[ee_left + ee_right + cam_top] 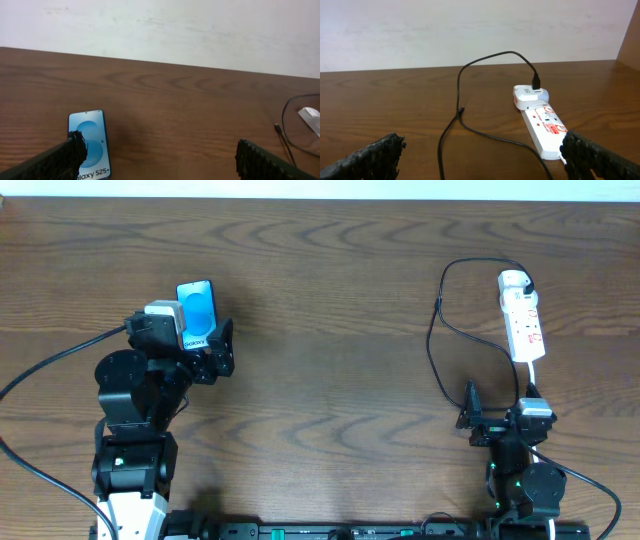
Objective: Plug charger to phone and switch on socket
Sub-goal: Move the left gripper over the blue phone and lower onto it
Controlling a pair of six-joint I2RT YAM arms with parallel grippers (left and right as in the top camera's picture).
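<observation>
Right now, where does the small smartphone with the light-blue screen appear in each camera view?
Overhead: the small smartphone with the light-blue screen lies upper left.
Left wrist: the smartphone is lower left, cut by the bottom edge.
Right wrist: not in it.
Shared landmark: the thin black charger cable, at right in overhead and left wrist, centre-left in right wrist.

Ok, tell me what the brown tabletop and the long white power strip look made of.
Brown tabletop: wood or wood-look laminate, judging by swirling grain; satin sheen. Long white power strip: probably moulded plastic, smooth, slightly glossy, rounded edges.
</observation>
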